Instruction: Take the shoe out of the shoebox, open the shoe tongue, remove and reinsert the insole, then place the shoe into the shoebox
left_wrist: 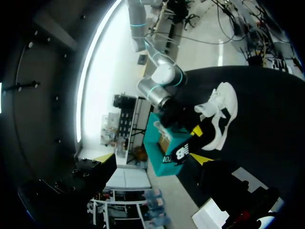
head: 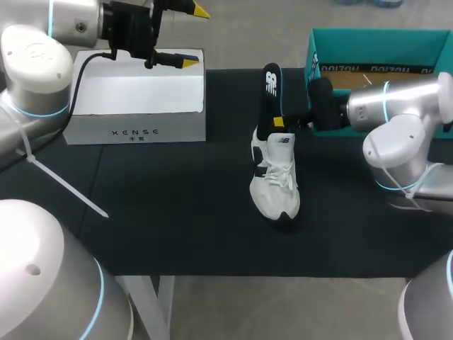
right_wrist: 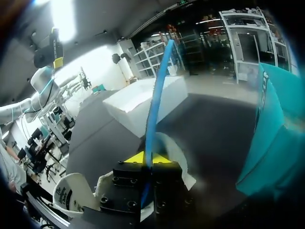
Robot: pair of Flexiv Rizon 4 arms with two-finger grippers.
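Note:
A white shoe (head: 274, 180) lies on the black mat (head: 177, 219), toe toward the front edge. Its black insole with a blue edge (head: 270, 92) stands upright out of the heel opening. My right gripper (head: 278, 122) is shut on the insole's lower part. In the right wrist view the thin blue insole (right_wrist: 157, 95) rises from between the yellow tips of that gripper (right_wrist: 145, 157), with the shoe (right_wrist: 76, 191) underneath. My left gripper (head: 196, 37) hangs open above the white box, holding nothing. Its wrist view shows the shoe (left_wrist: 219, 112) and insole (left_wrist: 183, 151) far ahead.
A white open box (head: 138, 99) sits at the mat's back left. The teal shoebox (head: 375, 49) stands open at the back right, behind my right arm (head: 396, 106). The mat's front half is bare around the shoe.

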